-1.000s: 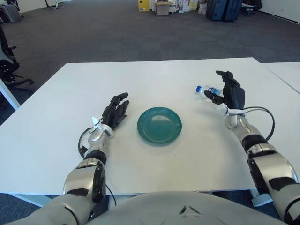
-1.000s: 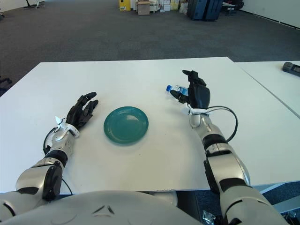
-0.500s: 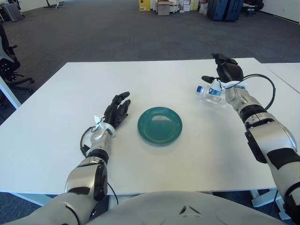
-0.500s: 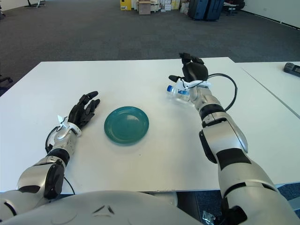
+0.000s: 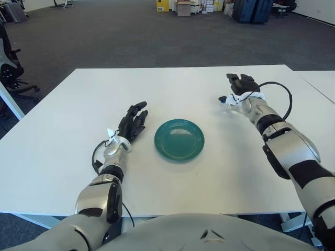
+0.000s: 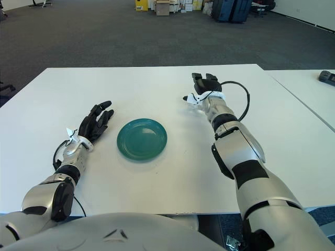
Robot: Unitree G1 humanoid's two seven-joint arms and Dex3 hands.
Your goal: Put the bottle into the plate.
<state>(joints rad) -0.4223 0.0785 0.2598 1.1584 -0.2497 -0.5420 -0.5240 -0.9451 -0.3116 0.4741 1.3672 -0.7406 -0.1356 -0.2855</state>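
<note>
Clear plastic bottle [image 5: 229,101] w/ blue cap lies on the white tabletop [image 5: 172,78] at approx 2 o'clock from the round teal plate [image 5: 179,139], mostly hidden under right hand [image 5: 238,89]. The hand hasn't closed on it. Prob light, thin-walled, slick; take it mid-body.

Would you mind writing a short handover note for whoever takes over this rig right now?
Left robot hand: resting on the table left of the plate, fingers relaxed, holding nothing.
Right robot hand: reached out to the far right of the table, over the bottle; its fingers have not closed on it.
Bottle: mostly hidden under that hand, only its end shows, on the table well right of the plate.
Plate: green, mid-table, nothing in it.
Done: right hand is at the bottle.
Left: grasp, carry to the plate, set down.
</note>
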